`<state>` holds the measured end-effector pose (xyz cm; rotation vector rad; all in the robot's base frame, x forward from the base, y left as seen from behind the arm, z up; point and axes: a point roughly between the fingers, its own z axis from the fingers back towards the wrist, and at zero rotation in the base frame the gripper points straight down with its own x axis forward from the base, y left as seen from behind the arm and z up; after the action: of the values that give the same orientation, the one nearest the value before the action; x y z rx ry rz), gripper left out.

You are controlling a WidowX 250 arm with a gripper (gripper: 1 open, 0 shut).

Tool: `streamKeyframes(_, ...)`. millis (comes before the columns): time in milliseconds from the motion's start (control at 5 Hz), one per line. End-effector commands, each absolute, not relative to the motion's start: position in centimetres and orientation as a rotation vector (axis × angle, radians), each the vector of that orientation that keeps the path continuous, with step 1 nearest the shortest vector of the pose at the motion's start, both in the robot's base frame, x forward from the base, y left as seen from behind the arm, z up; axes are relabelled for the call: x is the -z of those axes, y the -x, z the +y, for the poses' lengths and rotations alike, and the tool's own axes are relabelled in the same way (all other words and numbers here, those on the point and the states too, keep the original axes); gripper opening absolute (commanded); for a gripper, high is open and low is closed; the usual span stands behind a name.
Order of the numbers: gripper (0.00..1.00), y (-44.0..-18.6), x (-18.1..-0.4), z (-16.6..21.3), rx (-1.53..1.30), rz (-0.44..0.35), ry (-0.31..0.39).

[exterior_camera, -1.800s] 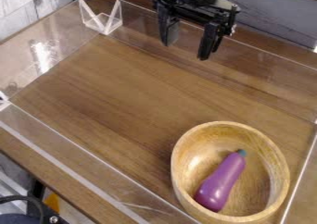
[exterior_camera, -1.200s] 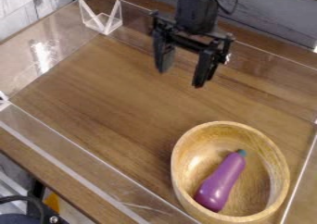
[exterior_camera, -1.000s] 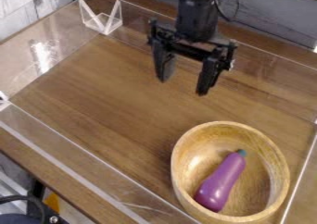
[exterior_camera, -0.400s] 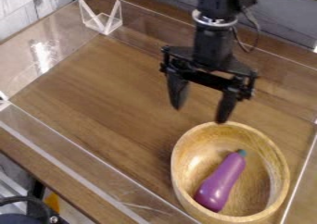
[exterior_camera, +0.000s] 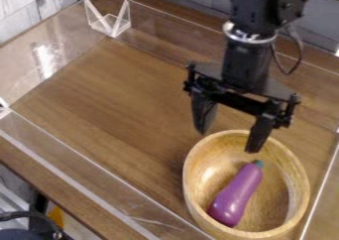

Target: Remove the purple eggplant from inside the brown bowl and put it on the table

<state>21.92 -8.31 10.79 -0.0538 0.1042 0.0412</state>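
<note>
Above the far rim of the brown bowl (exterior_camera: 203, 177): black gripper (exterior_camera: 232, 131), pointing straight down, jaws spread wide, nothing between them. One fingertip (exterior_camera: 257, 145) over the bowl's far rim, the other just outside it over the table (exterior_camera: 106, 95). Lower down, inside the bowl: purple eggplant (exterior_camera: 239, 195), lying lengthwise, dark stem end toward the gripper, fat end toward the near rim. Along the table's edges: clear acrylic walls (exterior_camera: 79, 189).

Clear acrylic wall (exterior_camera: 79, 199) running along near-left edge, reflecting light. A 2nd clear wall (exterior_camera: 172, 21) standing at far side. Small clear angled acrylic piece (exterior_camera: 109, 17) sitting at far left, w/ white edges. White tiled surface (exterior_camera: 27, 11) showing beyond far-left corner. Dark cable or wheel bit (exterior_camera: 27, 227) peeking at near-left corner, too cut off to ID.
</note>
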Motion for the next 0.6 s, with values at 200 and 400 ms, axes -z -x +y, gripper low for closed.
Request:
streamKeyframes(200,1.0,-20.1,-10.2,-8.6,-0.018,0.051,0.086)
streamKeyframes(400,1.0,-19.1,-8.8,-9.0,0.029,0.017,0.101)
